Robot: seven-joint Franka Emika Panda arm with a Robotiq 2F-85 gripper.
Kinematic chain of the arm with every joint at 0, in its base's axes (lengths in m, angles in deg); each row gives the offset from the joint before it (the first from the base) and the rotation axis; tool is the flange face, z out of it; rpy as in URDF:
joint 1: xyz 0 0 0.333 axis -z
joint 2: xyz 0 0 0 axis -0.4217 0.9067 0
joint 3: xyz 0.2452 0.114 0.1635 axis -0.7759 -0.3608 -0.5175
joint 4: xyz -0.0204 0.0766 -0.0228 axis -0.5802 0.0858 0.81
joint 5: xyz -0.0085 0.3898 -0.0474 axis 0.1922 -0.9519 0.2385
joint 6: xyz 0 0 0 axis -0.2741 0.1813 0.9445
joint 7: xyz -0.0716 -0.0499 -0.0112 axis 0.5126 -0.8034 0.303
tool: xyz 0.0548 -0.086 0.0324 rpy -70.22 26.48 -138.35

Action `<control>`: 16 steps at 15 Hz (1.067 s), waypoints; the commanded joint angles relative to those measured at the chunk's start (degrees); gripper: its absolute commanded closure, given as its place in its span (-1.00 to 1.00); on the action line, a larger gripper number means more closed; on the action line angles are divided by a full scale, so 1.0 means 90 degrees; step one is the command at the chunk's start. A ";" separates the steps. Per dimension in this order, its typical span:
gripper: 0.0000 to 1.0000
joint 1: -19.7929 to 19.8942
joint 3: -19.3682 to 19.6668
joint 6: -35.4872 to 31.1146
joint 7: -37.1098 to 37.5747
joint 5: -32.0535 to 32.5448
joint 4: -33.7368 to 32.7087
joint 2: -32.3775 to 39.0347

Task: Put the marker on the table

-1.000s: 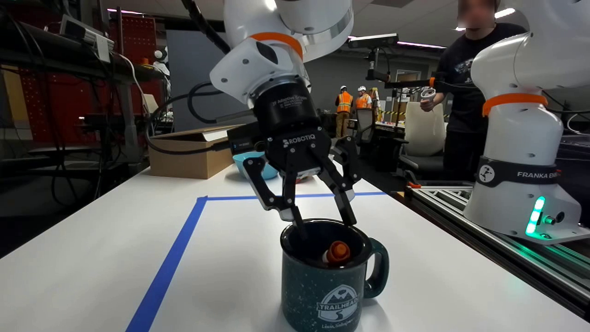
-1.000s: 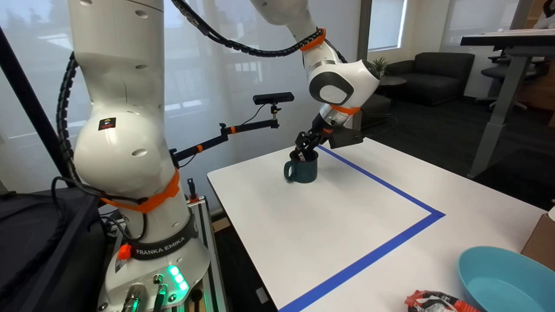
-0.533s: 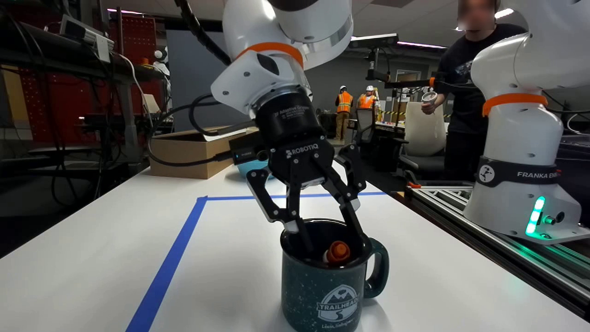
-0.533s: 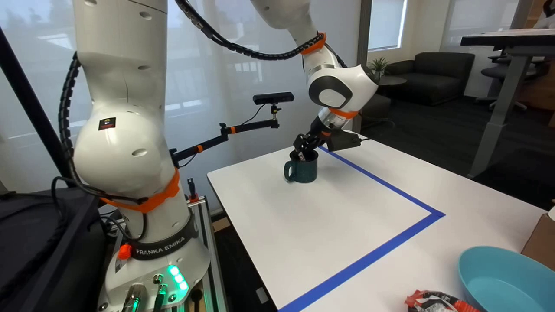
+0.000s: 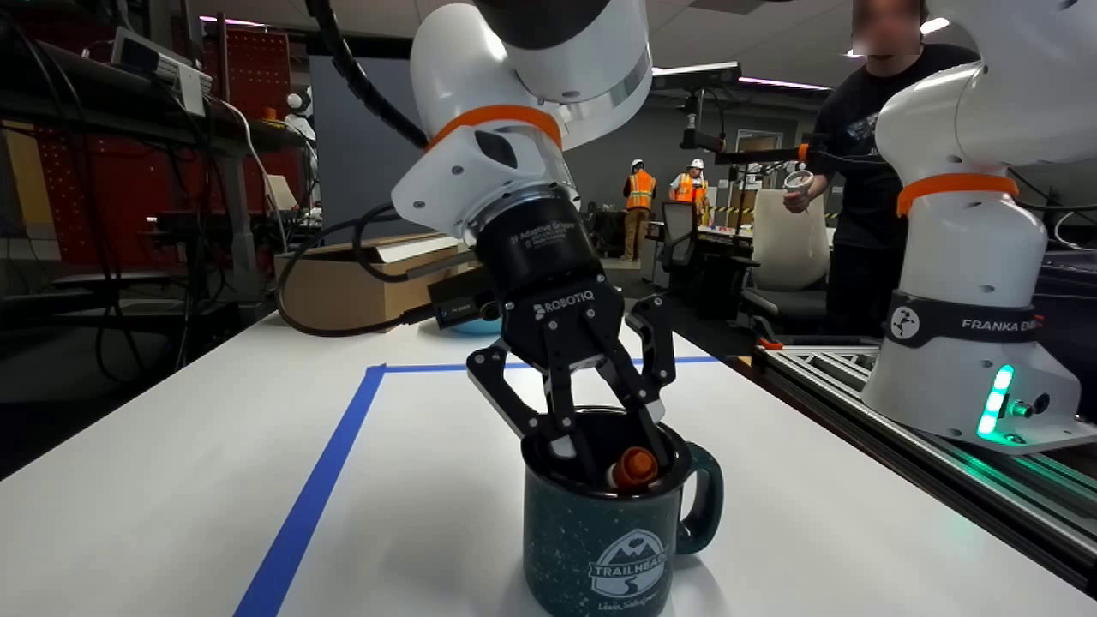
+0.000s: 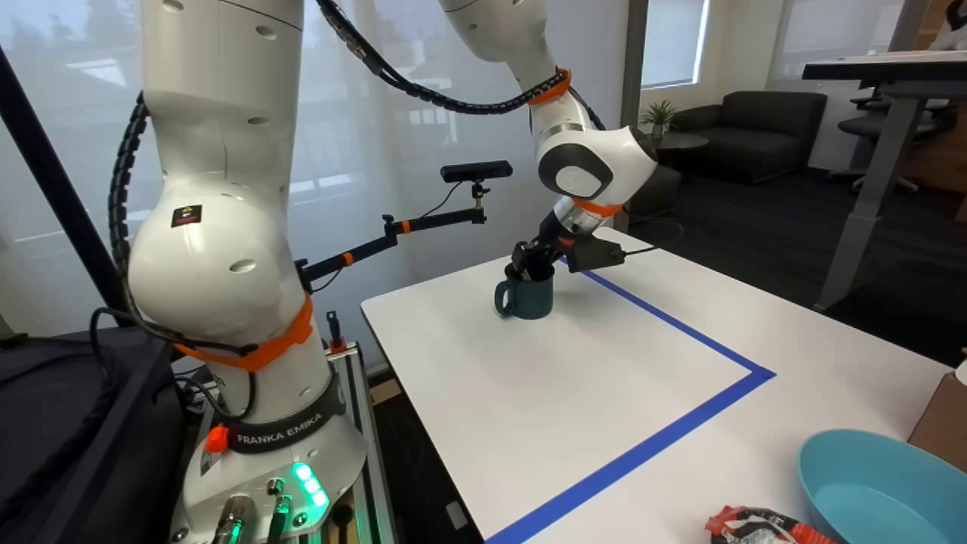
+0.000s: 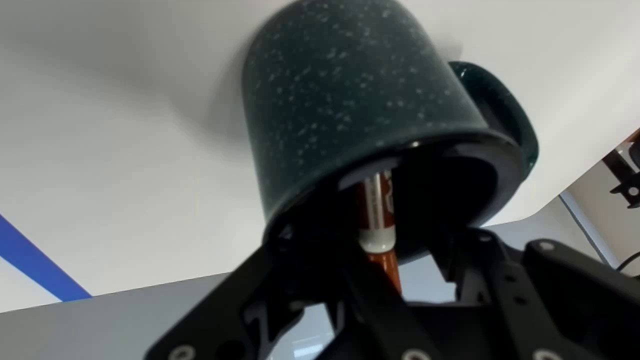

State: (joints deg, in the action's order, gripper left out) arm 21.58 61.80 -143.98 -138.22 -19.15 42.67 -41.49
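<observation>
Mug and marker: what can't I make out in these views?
Lower end of the marker: hidden by the wall of the mug, wrist view.
Print on it: blurred, wrist view.
Tips of the jaws: lost against the mug's dark inside, wrist view; contact with the marker unclear.

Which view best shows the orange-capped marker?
Wrist view: the marker's barrel and white band show. An exterior view gives mainly its cap; in an exterior view it's indiscernible inside the dark green speckled mug.

Robotics laboratory with office furnishings, as evidenced by: Franka Emika arm (image 6: 208, 272), bracket-mounted camera (image 6: 476, 171), red perforated panel (image 5: 257, 77), office chair (image 5: 784, 248) and dark sofa (image 6: 763, 143).
</observation>
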 commanded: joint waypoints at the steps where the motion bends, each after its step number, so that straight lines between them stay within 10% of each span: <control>1: 0.81 0.0085 -0.0072 0.0133 -0.0060 -0.0069 -0.0141 0.0050; 16: 0.90 -0.0090 0.0007 0.0241 0.1171 0.0203 0.0482 -0.1662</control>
State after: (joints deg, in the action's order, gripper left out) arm 21.05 60.84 -142.46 -131.31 -18.44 42.47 -50.62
